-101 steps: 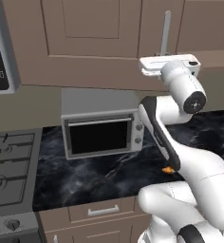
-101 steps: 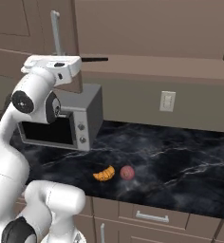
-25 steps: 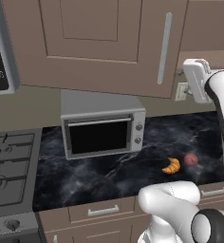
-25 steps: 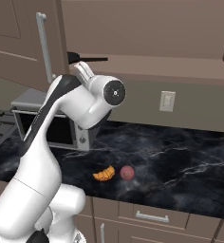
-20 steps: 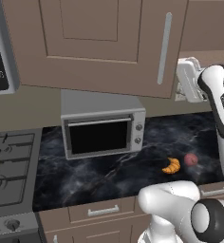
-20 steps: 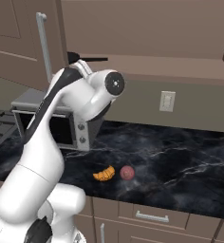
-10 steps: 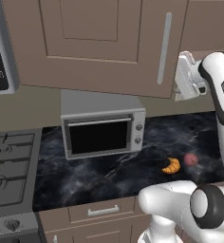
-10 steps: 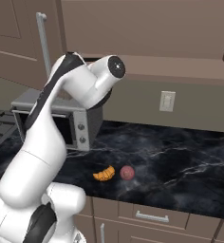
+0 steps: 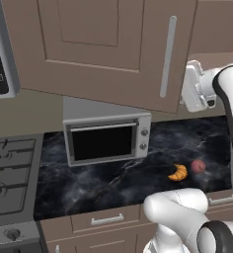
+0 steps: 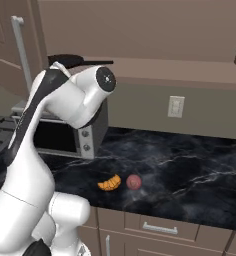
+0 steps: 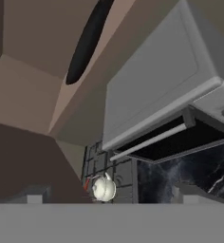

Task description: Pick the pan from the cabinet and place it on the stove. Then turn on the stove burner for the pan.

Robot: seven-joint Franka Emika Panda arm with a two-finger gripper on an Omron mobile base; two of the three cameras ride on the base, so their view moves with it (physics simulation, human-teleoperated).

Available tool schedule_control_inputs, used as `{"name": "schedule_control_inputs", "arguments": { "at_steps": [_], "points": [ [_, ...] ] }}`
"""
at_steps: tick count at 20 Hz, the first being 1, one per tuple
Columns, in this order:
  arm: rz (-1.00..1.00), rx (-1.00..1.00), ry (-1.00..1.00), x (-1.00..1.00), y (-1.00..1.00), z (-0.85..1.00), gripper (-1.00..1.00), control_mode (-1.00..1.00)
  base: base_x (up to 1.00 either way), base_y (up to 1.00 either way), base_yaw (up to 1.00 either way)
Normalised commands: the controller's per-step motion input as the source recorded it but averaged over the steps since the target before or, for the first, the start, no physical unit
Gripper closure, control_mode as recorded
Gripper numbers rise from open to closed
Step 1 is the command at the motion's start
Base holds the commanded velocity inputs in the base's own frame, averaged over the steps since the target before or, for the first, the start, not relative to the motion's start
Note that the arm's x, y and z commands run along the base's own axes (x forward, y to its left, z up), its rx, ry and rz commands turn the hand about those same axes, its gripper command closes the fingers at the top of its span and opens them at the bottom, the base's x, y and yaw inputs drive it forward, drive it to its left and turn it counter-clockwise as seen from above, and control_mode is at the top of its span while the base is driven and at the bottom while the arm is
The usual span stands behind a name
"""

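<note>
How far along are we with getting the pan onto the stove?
So far: the brown wooden cabinet door stands only partly open. In hand: nothing; the open gripper is raised beside it. Left: the flat black frying pan sits on the cabinet shelf, ungrasped; the grey gas stove carries a small white kettle.

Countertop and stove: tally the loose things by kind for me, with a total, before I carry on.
Toaster oven: 1
Croissant: 1
Small round red fruit: 1
White kettle, on the stove: 1
Total: 4
</note>
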Motion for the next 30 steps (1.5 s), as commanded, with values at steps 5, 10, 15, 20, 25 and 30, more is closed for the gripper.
{"name": "schedule_control_inputs", "arguments": {
  "at_steps": [5, 10, 15, 20, 25, 30],
  "points": [
    [0.06, -0.05, 0.0, -0.52, 0.98, 0.0, -1.0, -1.0, 0.0, 0.0, 0.0],
    [0.1, -0.08, 0.0, -0.65, 1.0, 0.0, -1.0, -1.0, 0.0, 0.0, 0.0],
    [0.1, -0.07, 0.0, -0.72, 1.0, 0.0, -1.0, -1.0, 0.0, 0.0, 0.0],
    [0.09, -0.06, -0.02, -0.72, 0.99, 0.0, -1.0, -1.0, 0.0, 0.0, 0.0],
    [0.05, -0.04, -0.03, -0.66, 0.88, 0.0, -1.0, -1.0, 0.0, 0.0, 0.0],
    [0.01, 0.0, -0.02, -0.32, 0.38, 0.0, -1.0, -1.0, 0.0, 0.0, 0.0]
  ]
}}
